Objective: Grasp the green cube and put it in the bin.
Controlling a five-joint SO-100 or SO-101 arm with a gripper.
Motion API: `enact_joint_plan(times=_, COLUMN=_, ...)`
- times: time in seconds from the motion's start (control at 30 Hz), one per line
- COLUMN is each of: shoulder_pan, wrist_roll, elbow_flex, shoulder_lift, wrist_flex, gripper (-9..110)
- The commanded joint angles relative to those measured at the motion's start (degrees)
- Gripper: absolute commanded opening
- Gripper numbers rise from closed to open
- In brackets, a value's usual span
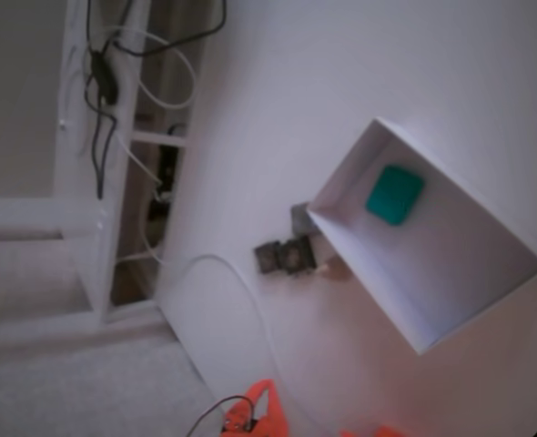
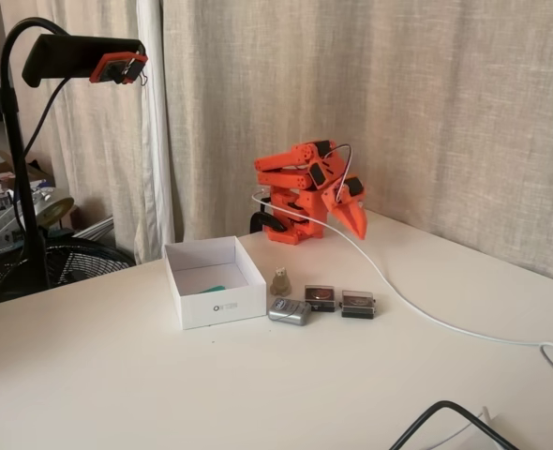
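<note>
The gripper [image 2: 356, 220] hangs closed and empty, pointing down, while the green cube [image 1: 395, 194] lies inside the bin [image 1: 487, 300].

From one fixed view we look down, tilted, close over the bin [image 1: 432, 264]. From the other we look across the table [image 2: 164, 394] from farther away. We see the bin [image 2: 216, 309] in both.

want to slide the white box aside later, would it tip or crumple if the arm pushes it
The white box is broad and low in both fixed views, so it would likely slide, not tip. Its thin walls may flex under a push. It probably weighs little: only the green cube lies inside.
</note>
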Motion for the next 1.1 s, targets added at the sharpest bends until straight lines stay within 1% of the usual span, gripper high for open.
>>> enact_joint_plan(times=0.0, shoulder_pan=0.4, wrist_roll=-0.2, elbow_flex=-1.8, shoulder_lift=0.2, wrist_flex=1.7, gripper=-8)
enact_joint_plan(times=1.07, shoulder_pan=0.7, wrist_roll=-0.3, elbow_flex=-2.0, shoulder_lift=0.2, wrist_flex=2.7, gripper=-8)
